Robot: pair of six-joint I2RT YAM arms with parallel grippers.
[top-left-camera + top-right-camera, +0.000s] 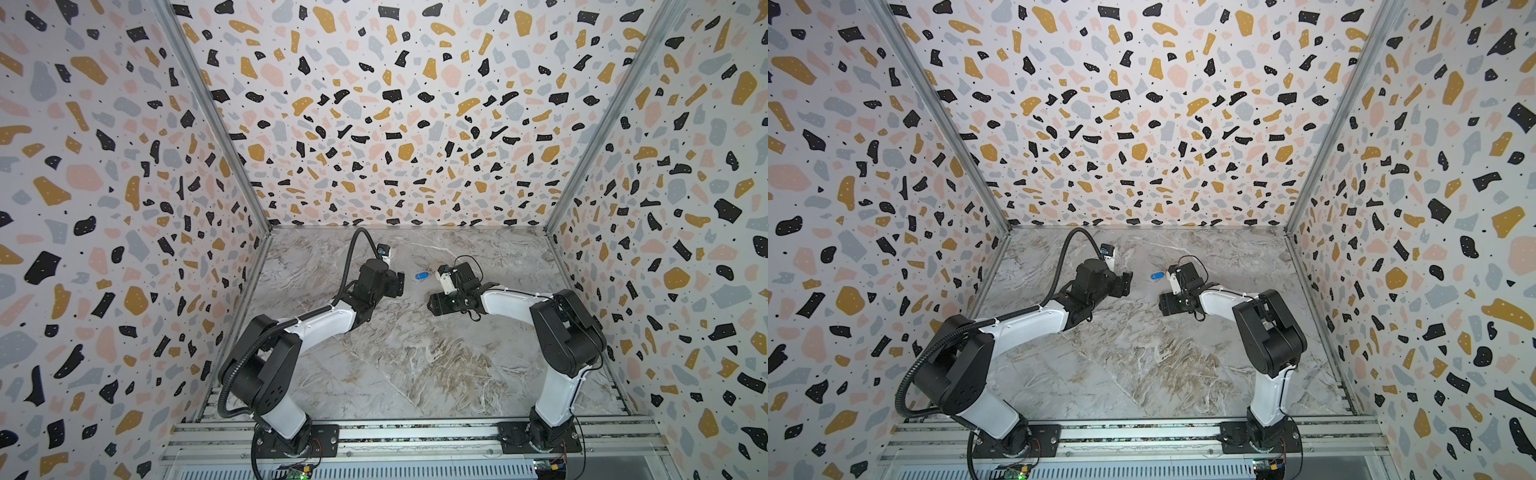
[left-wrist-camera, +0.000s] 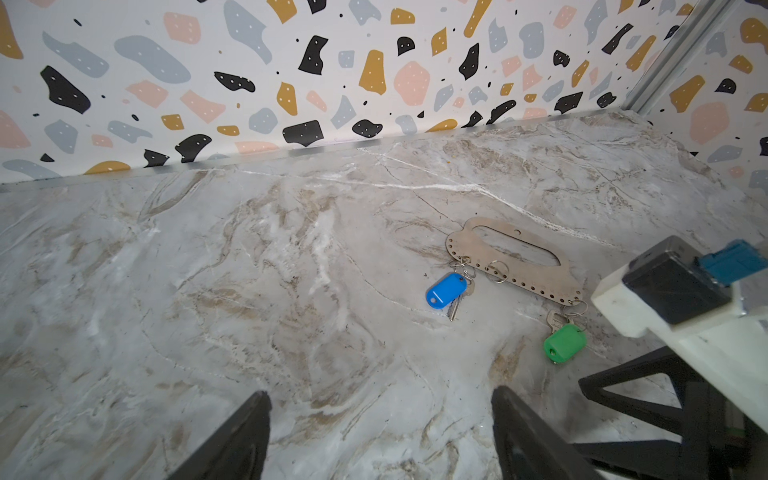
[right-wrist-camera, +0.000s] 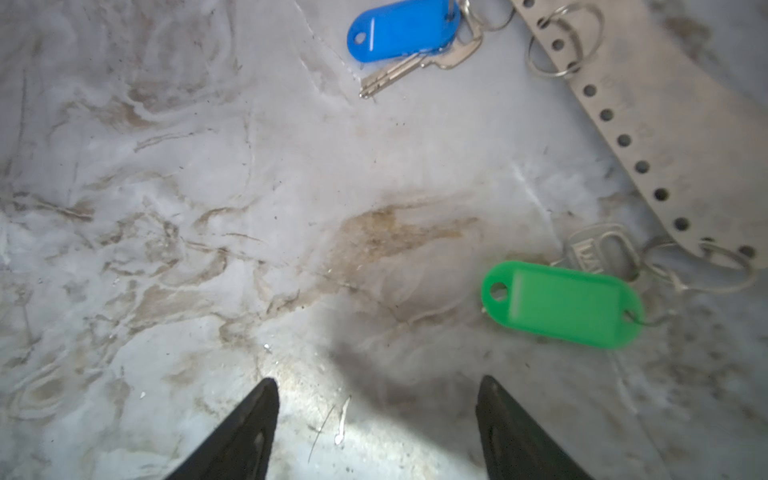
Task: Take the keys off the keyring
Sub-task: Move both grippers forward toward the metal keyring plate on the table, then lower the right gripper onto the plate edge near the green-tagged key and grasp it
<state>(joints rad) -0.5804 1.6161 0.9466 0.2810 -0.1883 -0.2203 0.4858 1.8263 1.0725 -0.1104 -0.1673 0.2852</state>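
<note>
The keyring (image 2: 536,283) lies flat on the rear half of the tabletop (image 2: 208,291). Both keys hang from split rings on its perforated edge: the blue-tagged key (image 3: 415,66) at one end and the green-tagged key (image 3: 598,249) at the other. The right pincer (image 3: 378,382) hovers low over bare marble near the green tag (image 3: 561,303), jaws apart and empty. The left pincer (image 2: 380,399) stands farther back, jaws likewise apart and empty. The step in hand appears to be the approach to the green-tagged key. Bring the right pincer across to the tag and close on its narrow width, because the tag is thicker than the key blade under it and should be easier to grip. Pin the keyring down with the left pincer before pulling, or the thin tab will likely slide along. An empty split ring (image 2: 496,270) sits between the two keys and may snag. The right arm's wrist (image 2: 673,286) crowds the green end, so the left pincer is better placed toward the blue tag (image 2: 446,290).
</note>
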